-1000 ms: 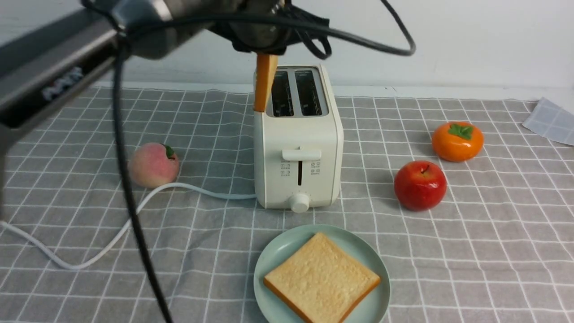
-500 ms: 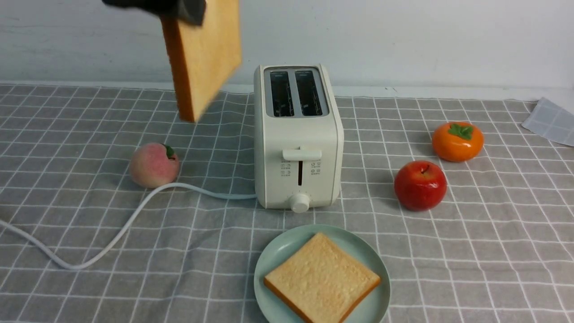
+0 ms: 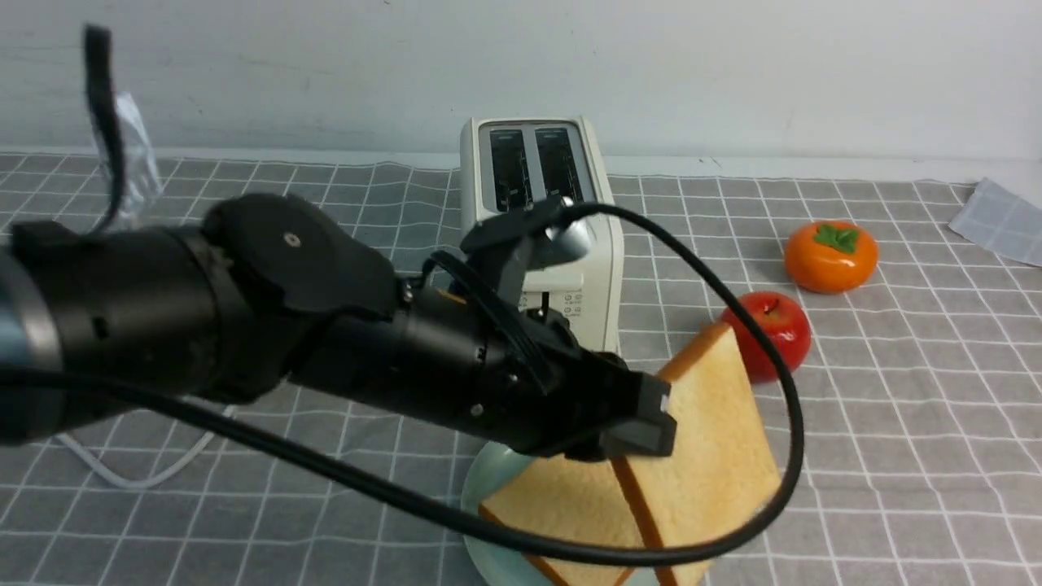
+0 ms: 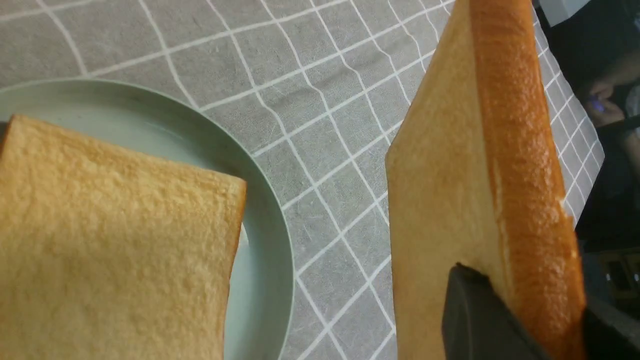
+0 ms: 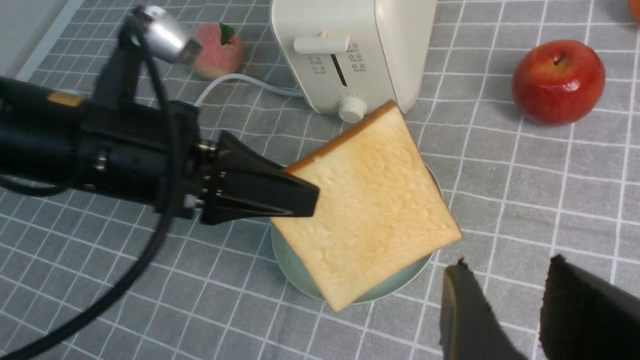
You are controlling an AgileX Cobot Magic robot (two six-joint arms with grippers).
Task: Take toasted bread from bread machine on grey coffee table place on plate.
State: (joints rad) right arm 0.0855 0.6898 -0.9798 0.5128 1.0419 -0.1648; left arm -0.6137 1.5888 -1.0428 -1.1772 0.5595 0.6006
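My left gripper (image 3: 643, 427) is shut on one corner of a slice of toasted bread (image 3: 720, 443), which hangs tilted on edge over the pale green plate (image 3: 474, 484). A second slice (image 4: 100, 240) lies flat on that plate (image 4: 272, 240). I cannot tell whether the two slices touch. In the left wrist view, dark fingers (image 4: 475, 320) clamp both faces of the held slice (image 4: 450, 190). The cream bread machine (image 3: 533, 171) stands behind with both slots empty. My right gripper (image 5: 509, 260) is open above the grey coffee table (image 5: 550, 200), beside the plate (image 5: 295, 270).
A red apple (image 5: 557, 82) sits right of the toaster and an orange persimmon (image 3: 830, 256) lies farther back right. A peach (image 5: 220, 50) rests left of the toaster beside its white cord (image 5: 240, 80). My left arm (image 3: 203, 317) and its black cable span the front left.
My left arm has swung the slice from high up left of the toaster down to just over the plate. The slice on the plate has not moved.
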